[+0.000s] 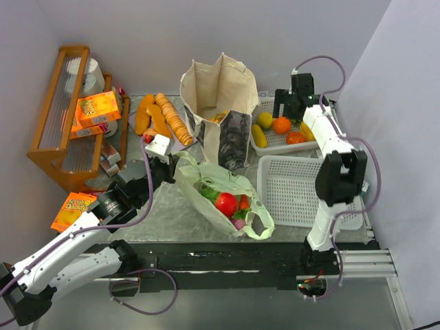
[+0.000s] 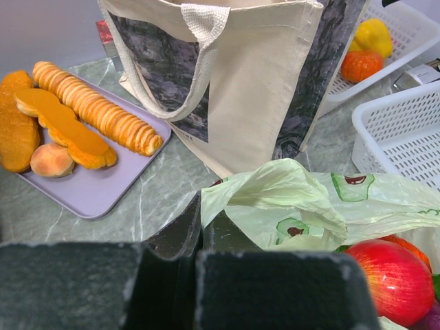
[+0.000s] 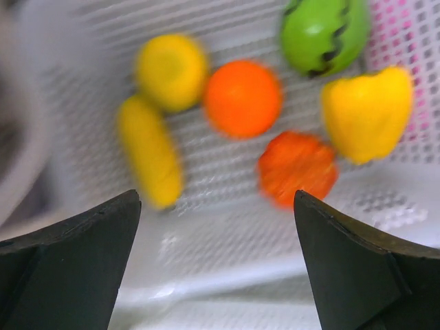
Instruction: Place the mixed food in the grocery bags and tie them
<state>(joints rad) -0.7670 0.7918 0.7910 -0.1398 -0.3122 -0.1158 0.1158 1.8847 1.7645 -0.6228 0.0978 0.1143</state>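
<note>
The pale-green plastic bag (image 1: 227, 196) lies open mid-table with a red apple (image 1: 225, 203) and other food inside. My left gripper (image 1: 173, 165) is shut on the bag's left edge; the left wrist view shows the film (image 2: 275, 199) pinched between my closed jaws (image 2: 199, 210). The beige canvas tote (image 1: 220, 103) stands upright behind it, also in the left wrist view (image 2: 254, 82). My right gripper (image 1: 289, 112) is open and empty above the far basket (image 1: 269, 143). Its wrist view (image 3: 216, 199) shows an orange (image 3: 242, 97), a yellow pepper (image 3: 364, 113) and other fruit.
An empty white mesh basket (image 1: 302, 189) sits at the near right. A tray of bread loaves (image 1: 161, 117) lies left of the tote. A wooden rack (image 1: 65, 110) with orange boxes stands at the far left, and an orange box (image 1: 72, 210) lies by the left arm.
</note>
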